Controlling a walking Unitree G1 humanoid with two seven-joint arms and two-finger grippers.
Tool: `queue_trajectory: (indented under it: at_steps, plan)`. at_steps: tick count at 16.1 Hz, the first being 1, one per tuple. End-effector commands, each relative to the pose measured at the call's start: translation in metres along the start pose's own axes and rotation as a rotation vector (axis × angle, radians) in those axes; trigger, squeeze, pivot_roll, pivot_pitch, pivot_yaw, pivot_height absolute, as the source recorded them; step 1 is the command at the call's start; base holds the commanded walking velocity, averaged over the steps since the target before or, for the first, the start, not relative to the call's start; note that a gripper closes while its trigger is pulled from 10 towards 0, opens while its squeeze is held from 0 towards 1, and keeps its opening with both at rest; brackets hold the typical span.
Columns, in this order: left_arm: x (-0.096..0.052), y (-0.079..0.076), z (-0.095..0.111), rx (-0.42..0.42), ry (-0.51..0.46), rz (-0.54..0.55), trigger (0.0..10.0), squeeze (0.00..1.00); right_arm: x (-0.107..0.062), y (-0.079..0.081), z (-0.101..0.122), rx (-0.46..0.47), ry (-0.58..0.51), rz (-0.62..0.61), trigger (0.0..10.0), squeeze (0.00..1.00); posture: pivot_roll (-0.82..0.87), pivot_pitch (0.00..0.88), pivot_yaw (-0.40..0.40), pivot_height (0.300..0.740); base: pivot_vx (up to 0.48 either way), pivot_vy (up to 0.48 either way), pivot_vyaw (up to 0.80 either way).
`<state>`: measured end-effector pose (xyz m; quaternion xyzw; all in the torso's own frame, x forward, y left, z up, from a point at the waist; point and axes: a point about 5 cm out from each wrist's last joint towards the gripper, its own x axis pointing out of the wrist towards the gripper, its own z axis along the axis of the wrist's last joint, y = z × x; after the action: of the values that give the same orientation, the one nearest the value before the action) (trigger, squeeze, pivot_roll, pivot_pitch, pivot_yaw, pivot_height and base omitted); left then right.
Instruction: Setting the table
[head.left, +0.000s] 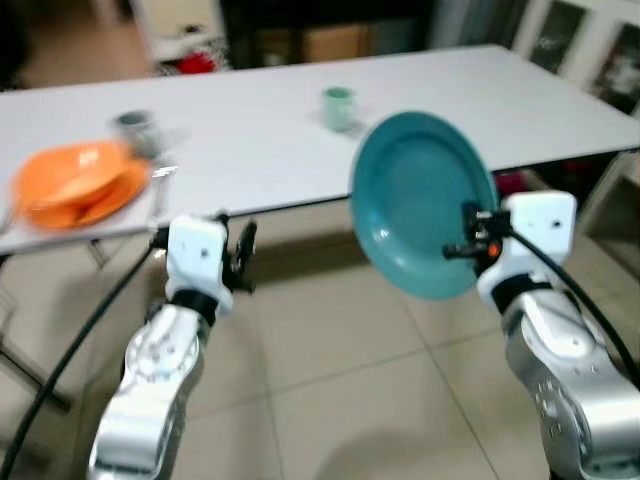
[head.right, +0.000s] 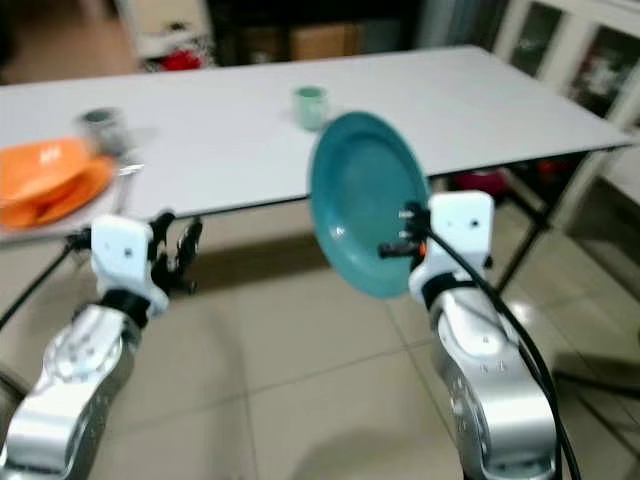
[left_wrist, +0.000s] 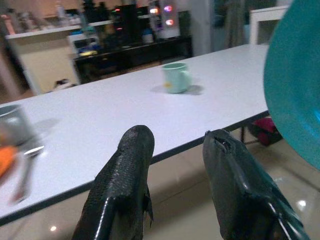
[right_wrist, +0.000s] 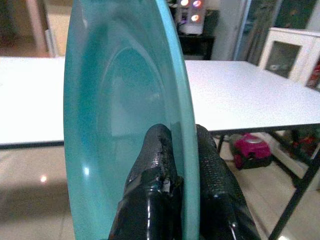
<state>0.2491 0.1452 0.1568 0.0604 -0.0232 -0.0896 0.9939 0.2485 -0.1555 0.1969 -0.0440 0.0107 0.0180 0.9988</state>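
The teal plate (head.left: 420, 200) is in the air in front of the near edge of the white table (head.left: 260, 130), standing almost upright on its edge, with its hollow face turned toward the robot's left. It is held so because the right gripper (right_wrist: 182, 165) pinches the rim at about 5 o'clock of the plate, one black finger on each face, and such a thin pinch works best when the plate hangs edge-up. I judge the plate is being carried to a free place on the table and must be tilted flat before it is put down. The left gripper (left_wrist: 175, 165) is at 8 o'clock from the plate, near the table edge, its two fingers spread apart and holding nothing, probably kept ready for help. On the table, a pale green mug (head.left: 339, 106) stands at 11 o'clock from the plate, well apart. Far at 9 o'clock lies one finished setting: orange dishes (head.left: 75, 185) stacked together, a grey cup (head.left: 135, 128) behind them, and some cutlery (head.left: 160, 180) just beside, too blurred to tell which kind.
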Motion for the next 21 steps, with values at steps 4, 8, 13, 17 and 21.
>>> queue_trajectory:
  at_steps: [4, 8, 13, 17, 21]
  plan:
    - [-0.001, 0.007, 0.002, 0.007, -0.008, 0.089, 10.0, 0.0, 0.004, 0.001, -0.006, -0.057, 0.018, 0.008, 10.0, 0.0, -0.04, 0.0, 0.028, 0.74, 0.4, 0.0, 0.0]
    - [-0.004, 0.008, -0.007, 0.0, 0.008, 0.07, 10.0, 0.0, -0.008, -0.013, -0.024, -0.045, 0.025, -0.006, 10.0, 0.0, -0.05, 0.0, 0.046, 0.74, 0.379, 0.0, 0.0]
    - [-0.008, 0.015, -0.013, -0.024, -0.02, 0.099, 10.0, 0.0, -0.015, -0.009, -0.031, -0.018, -0.057, 0.037, 10.0, 0.0, -0.05, 0.0, 0.051, 0.74, 0.349, 0.0, 0.0]
    - [-0.004, 0.01, -0.012, -0.005, -0.041, 0.046, 10.0, 0.0, -0.012, -0.014, -0.023, 0.001, -0.116, 0.031, 10.0, 0.0, -0.07, 0.0, 0.064, 0.74, 0.34, 0.0, 0.0]
    - [0.004, 0.003, -0.008, 0.001, -0.078, -0.007, 10.0, 0.0, -0.013, -0.014, -0.003, 0.008, -0.233, 0.096, 10.0, 0.0, -0.08, 0.0, 0.075, 0.74, 0.34, 0.0, 0.0]
